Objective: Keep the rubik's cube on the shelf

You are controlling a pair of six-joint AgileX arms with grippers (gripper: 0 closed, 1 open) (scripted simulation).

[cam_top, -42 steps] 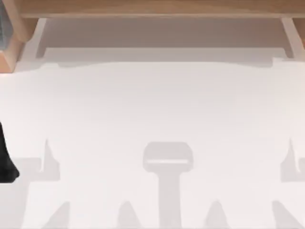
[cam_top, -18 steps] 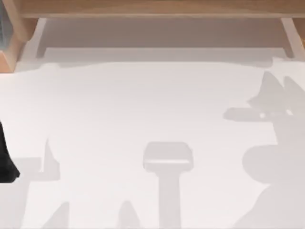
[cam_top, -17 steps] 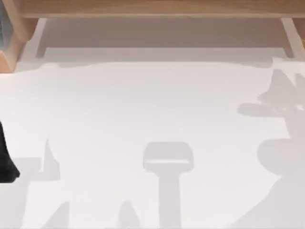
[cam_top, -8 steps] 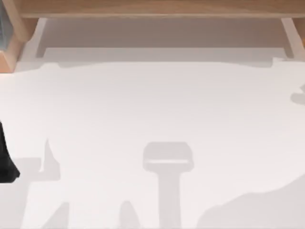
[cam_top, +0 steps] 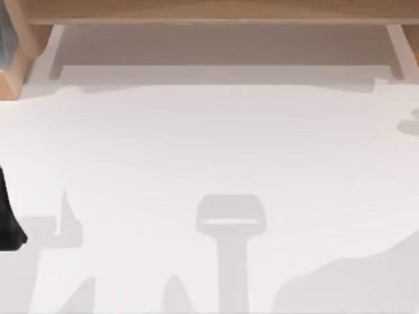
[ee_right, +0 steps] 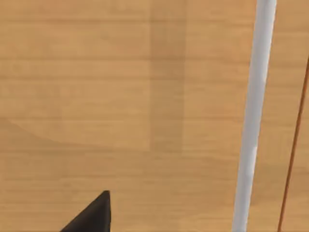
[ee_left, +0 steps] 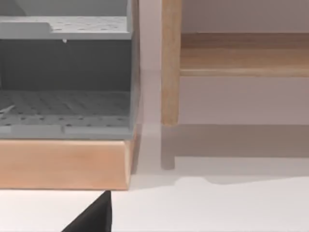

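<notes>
The rubik's cube is out of view. The shelf is a long light-brown plank across the back of the white table, with a side post at each end. The left wrist view faces its plank and one upright post. My left arm sits at the table's left edge, and a black tip of the left gripper pokes in low. A black tip of my right gripper hangs close over light-brown wood like the shelf's.
A grey perforated rack on a wooden block stands at the back left, beside the shelf post. A white strip crosses the wood in the right wrist view. Arm shadows lie on the table's front right.
The right arm's shadow, which had appeared on the table's right side, has slid off toward the right edge. A broad shadow now spreads over the front right corner. The left arm is still.
</notes>
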